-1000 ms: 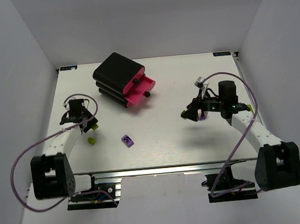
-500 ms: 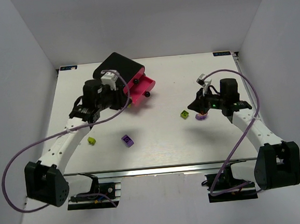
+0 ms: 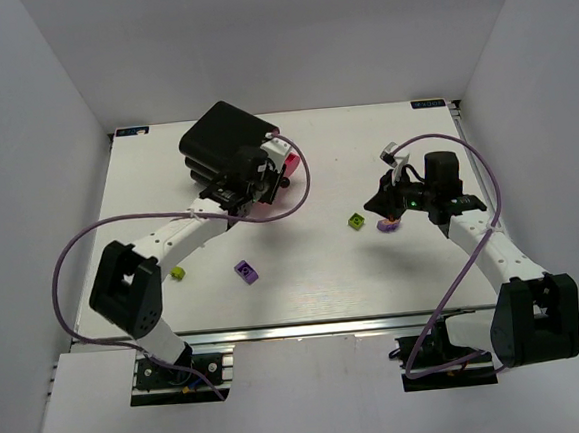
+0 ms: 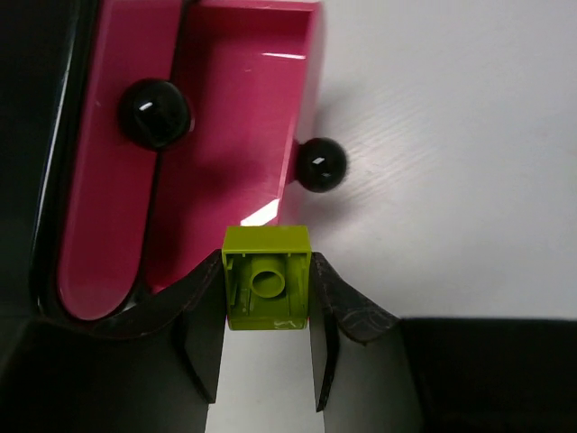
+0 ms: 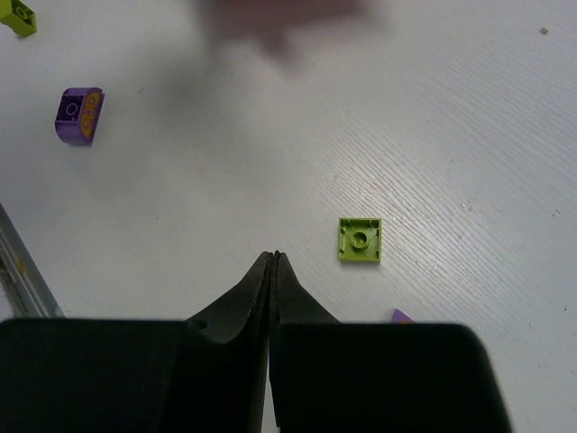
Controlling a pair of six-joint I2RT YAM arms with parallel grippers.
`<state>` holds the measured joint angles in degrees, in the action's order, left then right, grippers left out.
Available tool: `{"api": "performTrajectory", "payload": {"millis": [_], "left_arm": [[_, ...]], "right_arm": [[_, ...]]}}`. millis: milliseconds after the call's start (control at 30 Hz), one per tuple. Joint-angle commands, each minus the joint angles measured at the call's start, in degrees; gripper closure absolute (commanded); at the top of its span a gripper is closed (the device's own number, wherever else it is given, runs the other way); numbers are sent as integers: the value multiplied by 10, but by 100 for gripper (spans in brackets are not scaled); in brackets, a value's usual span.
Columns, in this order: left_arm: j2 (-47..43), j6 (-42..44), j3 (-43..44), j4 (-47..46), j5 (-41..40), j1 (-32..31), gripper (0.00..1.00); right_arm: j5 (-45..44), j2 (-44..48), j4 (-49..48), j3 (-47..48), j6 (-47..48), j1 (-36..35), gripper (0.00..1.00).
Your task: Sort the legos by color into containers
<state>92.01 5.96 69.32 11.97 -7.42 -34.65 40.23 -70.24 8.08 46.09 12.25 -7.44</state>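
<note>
The left gripper point(image 4: 268, 311) jaws clamp a yellow-green brick point(image 4: 267, 287) at the open pink drawer's point(image 4: 257, 81) edge, mid-frame. The right gripper point(image 5: 273, 262) jaws are pressed together and empty. A purple brick point(image 5: 403, 317), lower right, is mostly hidden behind them.

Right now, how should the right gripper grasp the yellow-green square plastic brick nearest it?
Pinch two opposite side walls of the yellow-green square brick from straight above: it lies flat on the white table, sides free. The right gripper is shut.
</note>
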Motion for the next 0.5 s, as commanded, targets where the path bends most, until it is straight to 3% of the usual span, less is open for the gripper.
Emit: {"api": "performTrajectory", "payload": {"millis": [0,133,400,467], "left_arm": [[11,34,22,-59,-138,-8,100],[37,46,28,-85,-190,-13,100],[74,57,39,-101,-196,-13,100],[83,57,45,-100,-198,-13,94]], "right_arm": [[-3,-3,-6,25,-3,2,100],[-5,0,-6,21,-1,4,100],[-1,2,-8,13,1,4,100],[-1,0,-8,13,1,2,95]]}}
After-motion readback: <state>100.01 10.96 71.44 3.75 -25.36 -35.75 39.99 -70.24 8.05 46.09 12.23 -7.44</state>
